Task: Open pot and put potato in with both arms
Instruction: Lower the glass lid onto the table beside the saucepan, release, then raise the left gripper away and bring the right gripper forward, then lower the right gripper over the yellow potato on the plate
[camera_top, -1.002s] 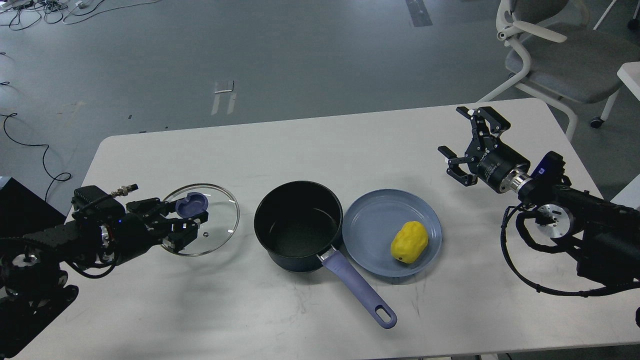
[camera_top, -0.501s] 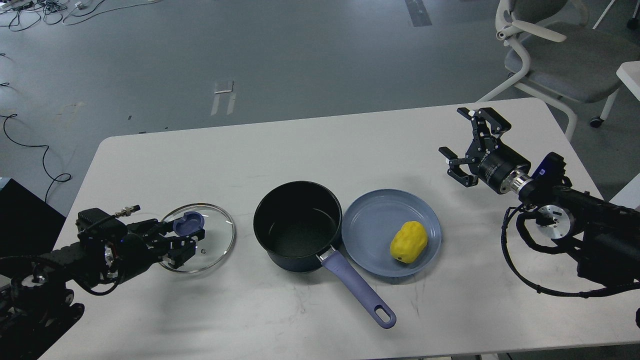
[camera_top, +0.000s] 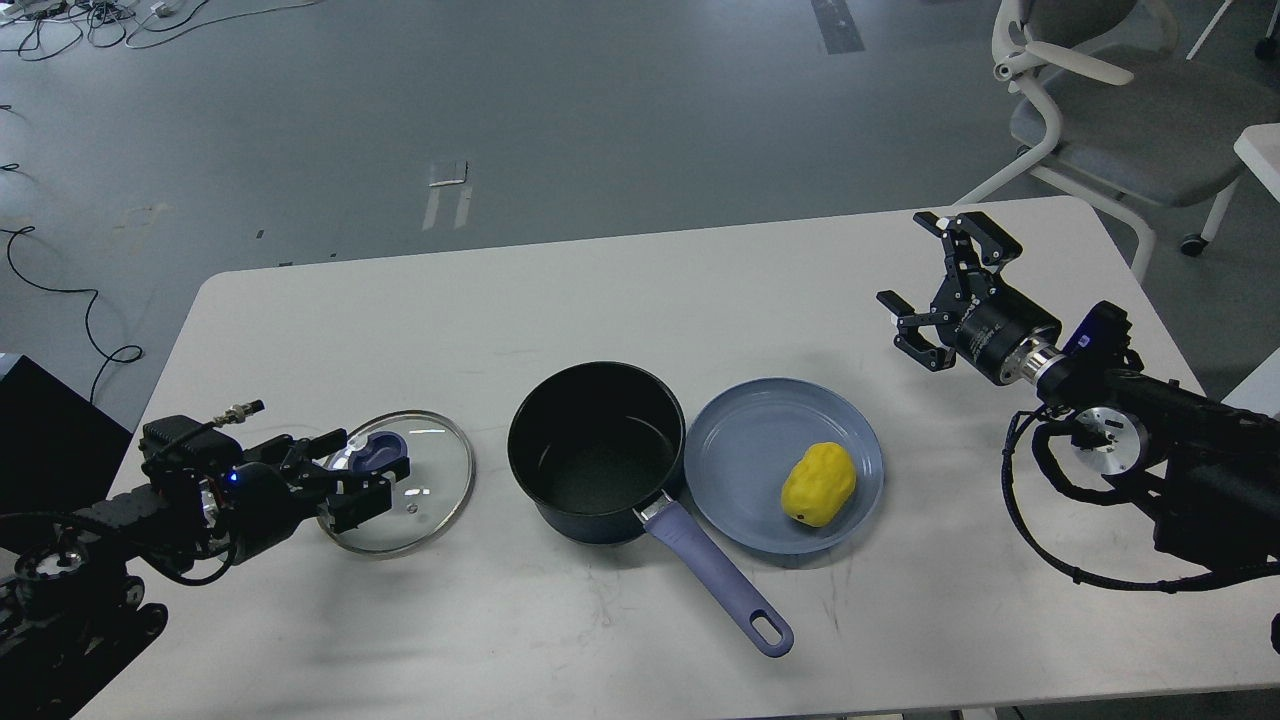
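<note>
The dark pot (camera_top: 596, 452) stands open at the table's middle, its purple handle pointing to the front right. Its glass lid (camera_top: 420, 490) with a purple knob (camera_top: 378, 452) lies flat on the table to the pot's left. My left gripper (camera_top: 358, 476) is low over the lid's left side, its jaws spread on either side of the knob. The yellow potato (camera_top: 819, 484) lies on a blue plate (camera_top: 740, 450) just right of the pot. My right gripper (camera_top: 903, 260) is open and empty, raised over the table to the right of and behind the plate.
A white office chair (camera_top: 1100, 110) stands beyond the table's far right corner. The table's (camera_top: 640, 290) far half is bare white surface. Cables lie on the floor at the far left.
My left gripper lowered the lid onto the table left of the pot, then spread its jaws and drew back slightly. The right arm has hardly moved.
</note>
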